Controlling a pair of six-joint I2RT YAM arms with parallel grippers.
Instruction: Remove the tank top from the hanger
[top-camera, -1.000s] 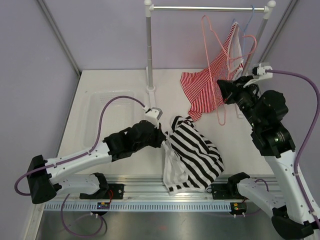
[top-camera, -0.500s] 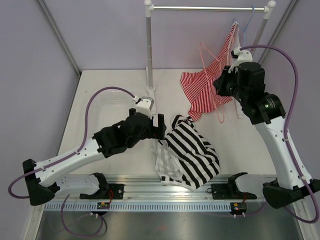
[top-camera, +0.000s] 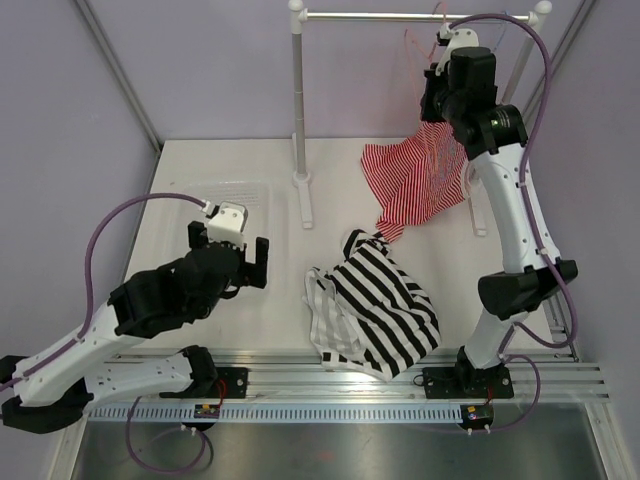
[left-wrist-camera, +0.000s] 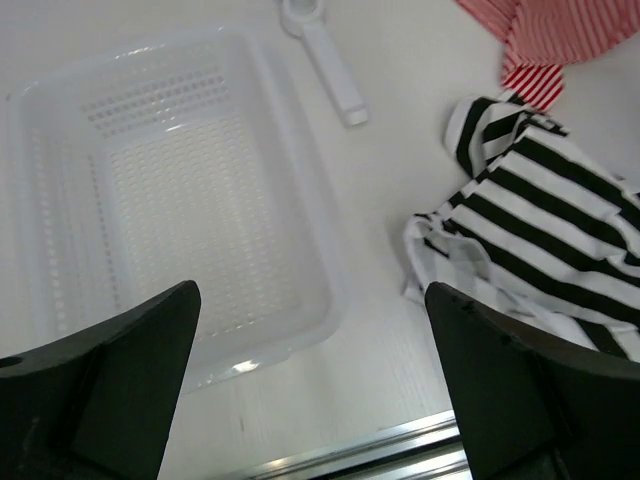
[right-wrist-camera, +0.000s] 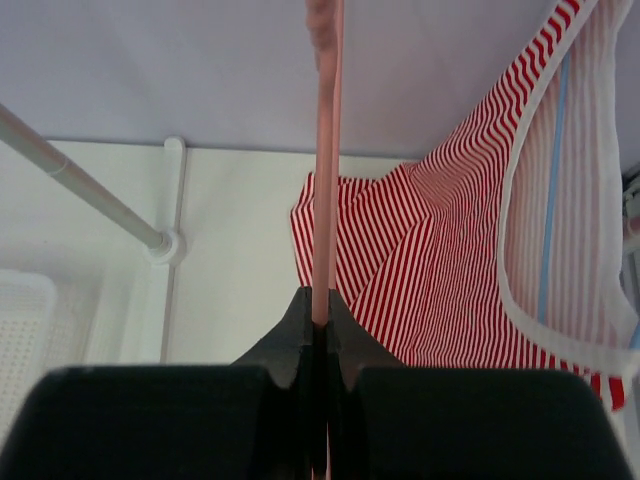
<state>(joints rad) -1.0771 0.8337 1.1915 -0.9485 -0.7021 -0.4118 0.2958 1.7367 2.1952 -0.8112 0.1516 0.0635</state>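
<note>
Lower centre of the overhead view, I see the tank top (top-camera: 375, 315) crumpled on the surface (top-camera: 340, 170). My left end effector (top-camera: 228, 252) hangs to its left, jaws spread, holding nothing. Upper right, my right end effector (right-wrist-camera: 318, 322) is clenched on the hanger (right-wrist-camera: 326, 150), beside a red-striped top (top-camera: 410, 180).

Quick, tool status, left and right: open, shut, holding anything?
Left tool: open, holding nothing.
Right tool: closed on the pink hanger.

Tank top (top-camera: 385, 310) black-white striped; hanger (right-wrist-camera: 326, 150) pink; other top (top-camera: 410, 185) red-white striped.
</note>
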